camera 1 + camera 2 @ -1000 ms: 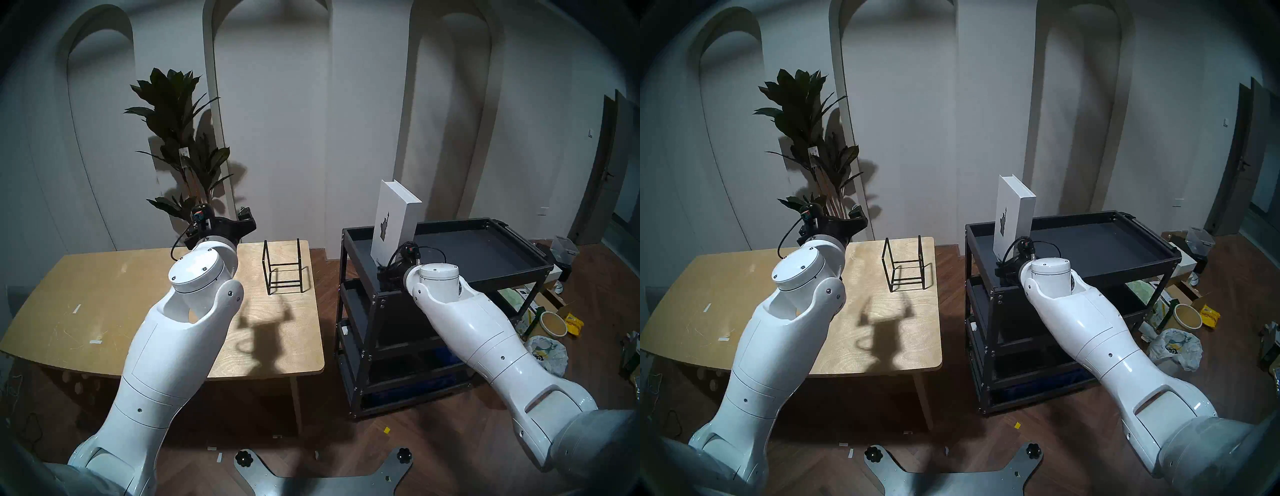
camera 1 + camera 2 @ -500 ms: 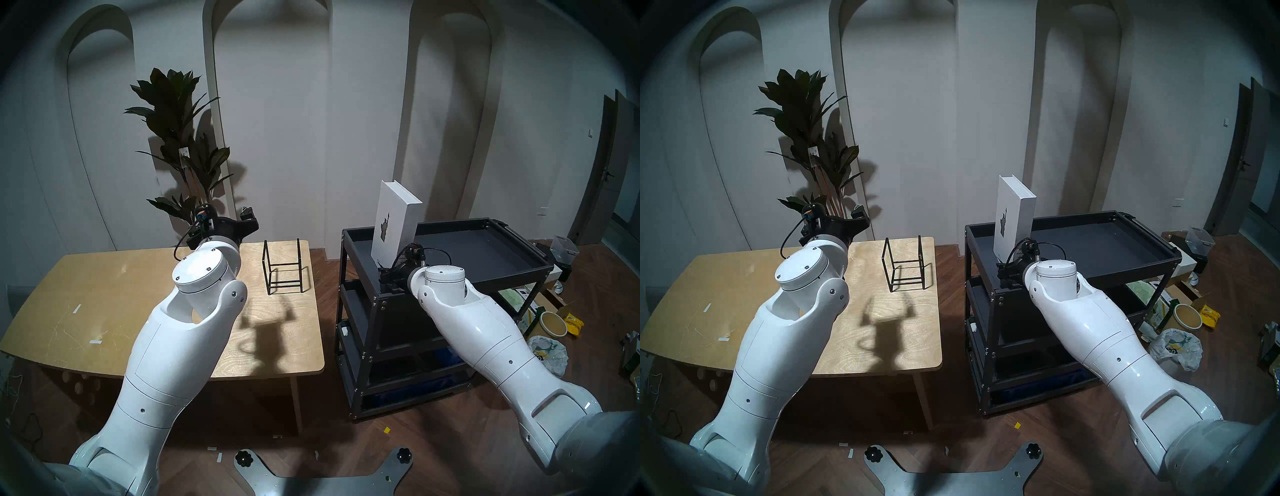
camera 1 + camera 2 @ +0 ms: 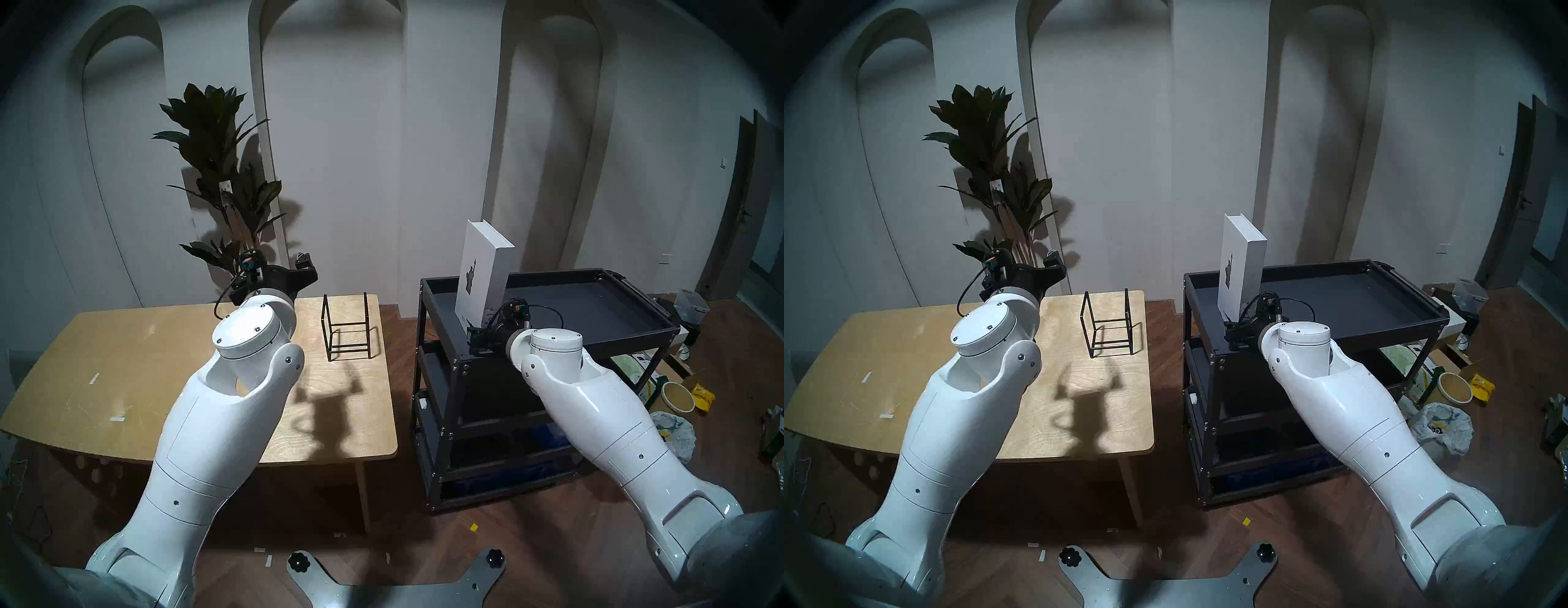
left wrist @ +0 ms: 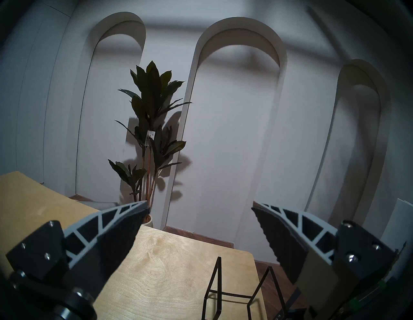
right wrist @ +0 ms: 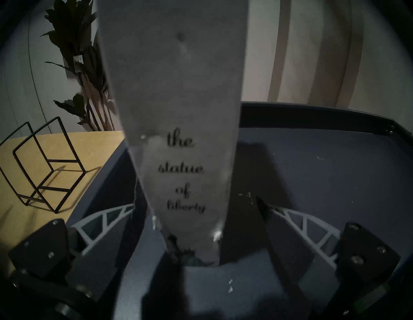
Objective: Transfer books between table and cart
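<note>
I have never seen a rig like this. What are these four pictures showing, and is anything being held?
This is a robot with two white arms, each ending in a two-finger gripper. The two wide pictures come from cameras on its head and look down over both arms. The other two come from cameras on the wrists.

The left gripper hangs open and empty over the plywood table, which carries only a black wire rack. A plant stands behind the table.

The right gripper is at the black cart. Its fingers flank the foot of a white book standing upright in the top tray. There is a gap on one side, so the book looks unclamped.
</note>
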